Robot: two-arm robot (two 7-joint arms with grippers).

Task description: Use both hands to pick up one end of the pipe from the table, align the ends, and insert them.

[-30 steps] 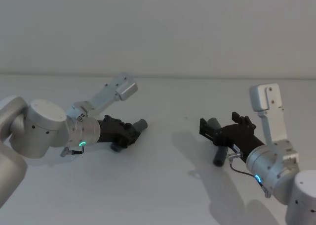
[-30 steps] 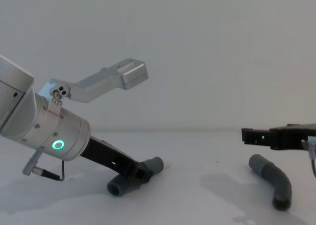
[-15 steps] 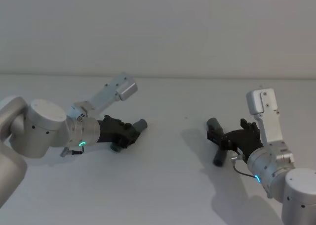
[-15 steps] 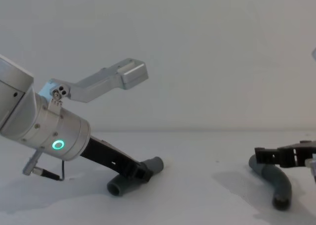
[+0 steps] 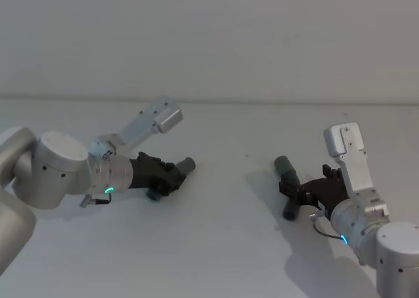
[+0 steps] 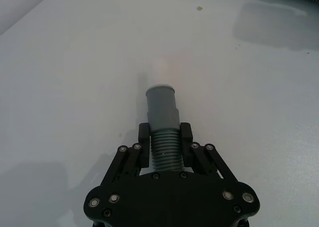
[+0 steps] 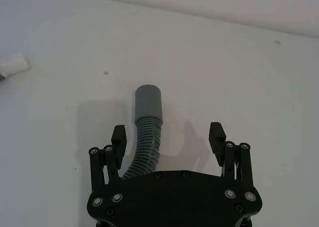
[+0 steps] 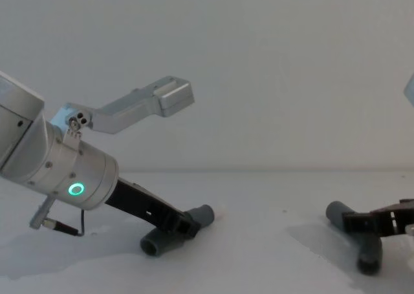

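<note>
White and plain, the table (image 5: 222, 255) is carrying the left hose (image 5: 186, 165) on its left half and the right hose (image 5: 287, 169) on its right half. Over the table's left half the left gripper (image 6: 164, 135) is reaching down low to the table top. Its jaws are pressing narrow on the ribbed part of the left hose, just behind the smooth left cuff (image 6: 162, 105). This cuff is sticking out beyond the fingertips, and a paler, narrower tip (image 6: 160, 70) is showing at its end. Over the table's right half the right gripper (image 7: 168, 135) is hanging low above the right hose, which is resting on the table top. Its jaws are standing wide, one finger on each side of the ribbed part. The hose is running closer to one finger, and I cannot tell whether it is touching it. The right cuff (image 7: 148, 103) is lying ahead of the fingers.
</note>
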